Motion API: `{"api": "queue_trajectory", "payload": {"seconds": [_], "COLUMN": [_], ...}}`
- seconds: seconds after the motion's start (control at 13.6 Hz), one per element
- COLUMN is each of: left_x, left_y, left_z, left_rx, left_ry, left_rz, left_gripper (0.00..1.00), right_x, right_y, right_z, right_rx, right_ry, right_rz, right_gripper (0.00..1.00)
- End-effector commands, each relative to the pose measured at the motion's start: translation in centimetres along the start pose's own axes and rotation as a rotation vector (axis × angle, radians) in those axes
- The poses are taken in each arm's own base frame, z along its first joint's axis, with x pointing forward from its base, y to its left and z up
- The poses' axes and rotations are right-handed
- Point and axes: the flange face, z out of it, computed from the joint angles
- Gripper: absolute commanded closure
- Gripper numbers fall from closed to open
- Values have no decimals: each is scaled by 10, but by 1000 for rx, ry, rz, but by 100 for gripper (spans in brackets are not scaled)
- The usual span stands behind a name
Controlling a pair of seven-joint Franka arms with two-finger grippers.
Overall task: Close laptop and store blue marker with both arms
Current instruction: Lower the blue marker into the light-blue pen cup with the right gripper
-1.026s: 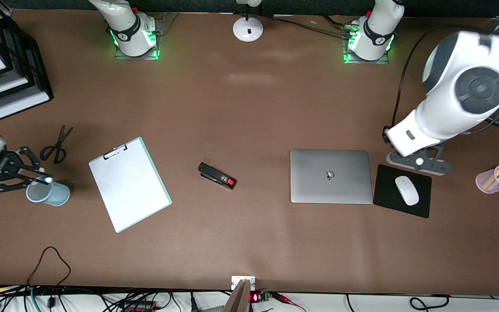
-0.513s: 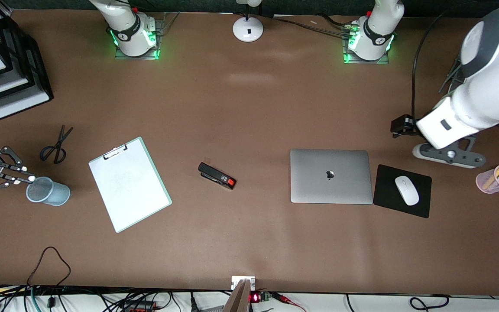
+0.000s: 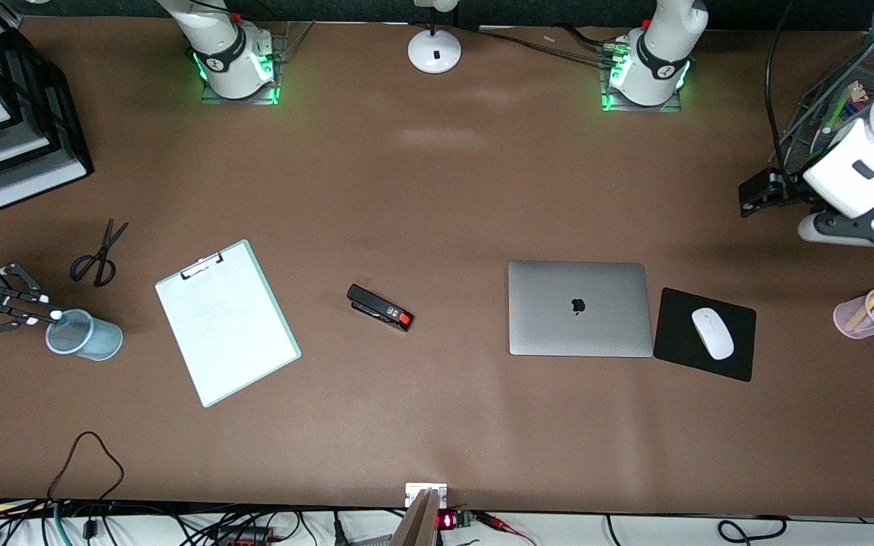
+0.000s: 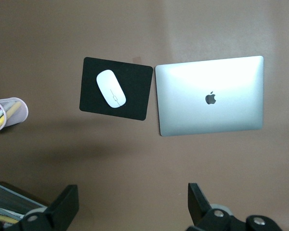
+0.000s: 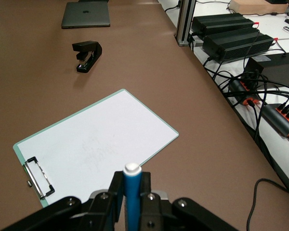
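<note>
The blue marker [image 5: 132, 192] sits clamped upright in the right hand [image 3: 48, 314], at the far left edge of the front frame, just over the rim of the blue cup [image 3: 85, 336]. Released off-centre, it could strike the rim, tip the cup or fall onto the surface [image 3: 422, 197]. The laptop [image 3: 580, 308], centre-right, lies shut. The left hand [image 4: 130, 207], fingers apart and empty, waits at upper right.
</note>
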Motion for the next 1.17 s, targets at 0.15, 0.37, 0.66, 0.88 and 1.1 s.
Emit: {"api": "queue_trajectory", "payload": {"seconds": [0.15, 0.37, 0.66, 0.88, 1.1], "left_x": [-19, -20, -19, -14, 4], "left_y": [-1, 0, -3, -1, -3], "left_z": [22, 18, 3, -3, -14], "left_rx": [-23, -23, -23, -51, -45], "left_ry": [6, 6, 8, 12, 47], "left_rz": [10, 0, -9, -1, -8], "left_gripper": [0, 0, 0, 0, 0], "right_x": [-12, -32, -57, -77, -90], "right_y": [17, 13, 9, 5, 2], "right_z": [2, 5, 12, 16, 20], "right_rx": [-36, -33, -44, -55, -51], "right_ry": [70, 78, 107, 125, 128], "right_rz": [-45, -41, -1, 11, 31], "right_gripper": [99, 99, 99, 99, 99]}}
